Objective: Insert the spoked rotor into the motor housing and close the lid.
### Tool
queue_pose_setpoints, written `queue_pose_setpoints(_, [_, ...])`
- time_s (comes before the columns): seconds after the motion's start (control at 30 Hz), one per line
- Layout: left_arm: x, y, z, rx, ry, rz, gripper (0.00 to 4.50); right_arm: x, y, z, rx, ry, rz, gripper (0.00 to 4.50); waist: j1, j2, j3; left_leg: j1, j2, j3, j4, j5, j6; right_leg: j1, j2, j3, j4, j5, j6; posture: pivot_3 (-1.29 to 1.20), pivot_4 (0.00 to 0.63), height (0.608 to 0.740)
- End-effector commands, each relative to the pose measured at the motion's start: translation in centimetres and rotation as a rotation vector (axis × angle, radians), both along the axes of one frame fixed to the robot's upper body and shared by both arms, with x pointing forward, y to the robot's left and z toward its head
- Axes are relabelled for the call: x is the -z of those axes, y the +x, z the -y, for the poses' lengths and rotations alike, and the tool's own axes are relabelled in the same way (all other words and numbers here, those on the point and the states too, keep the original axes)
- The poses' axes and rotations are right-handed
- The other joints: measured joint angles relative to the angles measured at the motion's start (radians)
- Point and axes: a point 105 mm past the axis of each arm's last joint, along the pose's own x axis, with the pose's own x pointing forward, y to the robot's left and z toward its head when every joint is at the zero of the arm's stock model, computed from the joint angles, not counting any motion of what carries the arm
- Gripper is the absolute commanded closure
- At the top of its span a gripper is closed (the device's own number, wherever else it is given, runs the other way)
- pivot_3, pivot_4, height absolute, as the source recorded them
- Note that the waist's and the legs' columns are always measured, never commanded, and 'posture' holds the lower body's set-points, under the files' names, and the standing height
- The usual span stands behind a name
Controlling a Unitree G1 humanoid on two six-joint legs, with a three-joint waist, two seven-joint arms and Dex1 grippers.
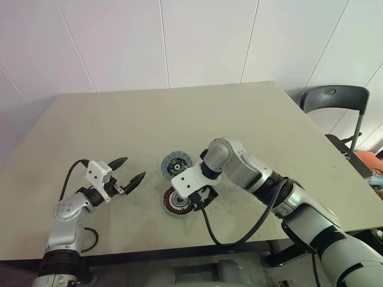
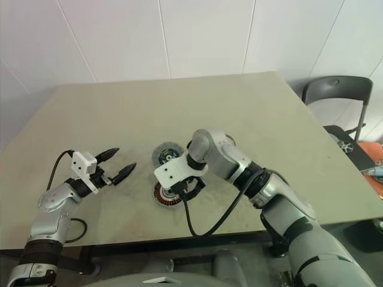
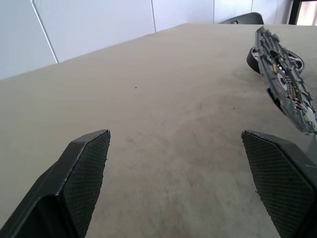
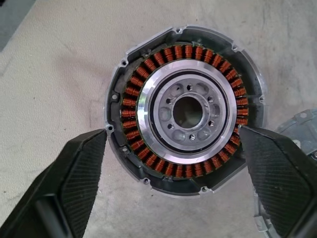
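Two round motor parts lie close together on a pale counter (image 1: 251, 119), and a robot works over them with both arms. The motor housing (image 4: 185, 111), a dark-rimmed disc with a ring of copper windings, is the landmark here. Seen from the right wrist, a silvery wheel with a ring of holes and an open centre sits inside the ring of windings. This looks like the housing's own fixed hub, not the spoked rotor (image 4: 188, 111).

The right hand (image 1: 200, 200) hangs directly over the housing, pointing steeply down. Its two black fingers (image 4: 74, 178) stand wide apart, one on each side of the housing's rim, and they hold nothing.

The lid (image 1: 176, 162), a flat grey disc with a small green patch at its centre, lies on the counter just beyond the housing, on the side away from the robot. The two look nearly touching; whether they actually meet cannot be told.

The left hand (image 1: 127, 170) hovers above the counter, well to the left of the housing. It is spread wide open and empty, pointing level towards the parts.

Judging by this, the insertion step is next and the closing step comes after it. Closing calls for one hand to reach just past the housing, grip the lid by its edges, lift it, centre it over the housing and set it down flat.
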Motion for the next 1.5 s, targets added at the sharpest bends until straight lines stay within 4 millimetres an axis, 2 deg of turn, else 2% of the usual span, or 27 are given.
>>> queue_pose_setpoints(0.03, [-1.4,0.2,0.6,0.019,0.011,0.052,0.00,-3.1,-0.4,-1.1,0.000,0.147,-0.059,0.02,0.001,0.000,0.000,0.000,0.000,0.000,0.000,0.000,0.000,0.000,0.000,0.000,0.000,0.000,0.000,0.00,0.000,0.740])
queue_pose_setpoints(0.13, [-1.5,0.1,0.7,0.019,0.008,0.054,0.00,-5.1,-0.8,-1.6,0.070,0.304,-0.190,0.02,0.001,0.000,0.000,0.000,0.000,0.000,0.000,0.000,0.000,0.000,0.000,0.000,0.000,0.000,0.000,0.00,0.000,0.740])
queue_pose_setpoints(0.23, [-1.6,0.0,1.1,0.027,0.001,0.054,0.00,-6.2,0.1,-0.9,0.214,0.452,-0.293,0.02,0.002,-0.001,0.000,0.000,0.000,-0.001,0.000,0.000,0.000,0.001,0.000,0.000,-0.001,0.000,0.000,0.00,0.000,0.740])
queue_pose_setpoints(0.43, [-1.6,0.2,2.1,0.059,-0.012,0.047,0.00,-6.4,2.2,3.0,0.493,0.669,-0.424,0.02,0.024,-0.001,-0.001,0.000,0.000,0.000,0.000,0.000,0.000,0.001,-0.001,0.000,-0.002,0.000,0.000,0.00,0.000,0.740])
queue_pose_setpoints(0.67, [-1.4,0.5,2.3,0.087,-0.006,0.035,0.00,-5.3,5.4,8.6,0.821,0.828,-0.358,0.02,0.025,-0.001,-0.001,0.000,0.000,0.001,0.000,0.000,0.000,0.002,-0.001,0.000,-0.002,0.000,0.000,0.00,0.000,0.740])
queue_pose_setpoints(0.77, [-1.4,0.7,2.4,0.094,-0.004,0.032,0.00,-4.7,5.5,11.1,0.884,0.819,-0.292,0.02,0.025,-0.001,-0.001,0.000,0.000,0.001,0.000,0.000,0.000,0.002,-0.001,0.000,-0.003,0.000,0.000,0.00,0.000,0.740])
queue_pose_setpoints(0.9, [-1.5,0.9,2.6,0.101,0.000,0.030,0.00,-3.6,4.2,14.1,0.914,0.764,-0.292,0.02,0.025,-0.001,-0.001,0.000,0.000,0.001,0.000,-0.001,0.001,0.002,-0.001,0.000,-0.004,0.000,0.001,0.00,0.000,0.740])
queue_pose_setpoints(1.13, [-1.9,1.0,2.9,0.104,0.001,0.034,0.00,-2.7,4.9,19.5,1.071,0.716,-0.130,0.02,0.024,-0.001,0.000,0.001,0.001,0.005,0.001,-0.001,0.002,0.004,-0.001,0.000,-0.006,0.001,0.002,0.00,0.000,0.740])
queue_pose_setpoints(1.27, [-2.2,1.0,3.3,0.108,0.000,0.039,0.00,-2.3,4.5,21.2,1.129,0.738,-0.145,0.02,0.026,-0.001,0.000,0.001,0.002,0.005,0.001,-0.001,0.002,0.004,-0.001,0.000,-0.007,0.001,0.002,0.00,0.000,0.740])
queue_pose_setpoints(1.5, [-2.8,1.2,3.7,0.127,-0.004,0.040,0.00,0.1,2.6,23.6,1.196,0.690,-0.205,0.02,0.025,-0.001,0.000,0.000,0.002,0.005,0.001,-0.002,0.004,0.006,-0.002,0.000,-0.013,0.003,0.005,0.00,0.000,0.740])
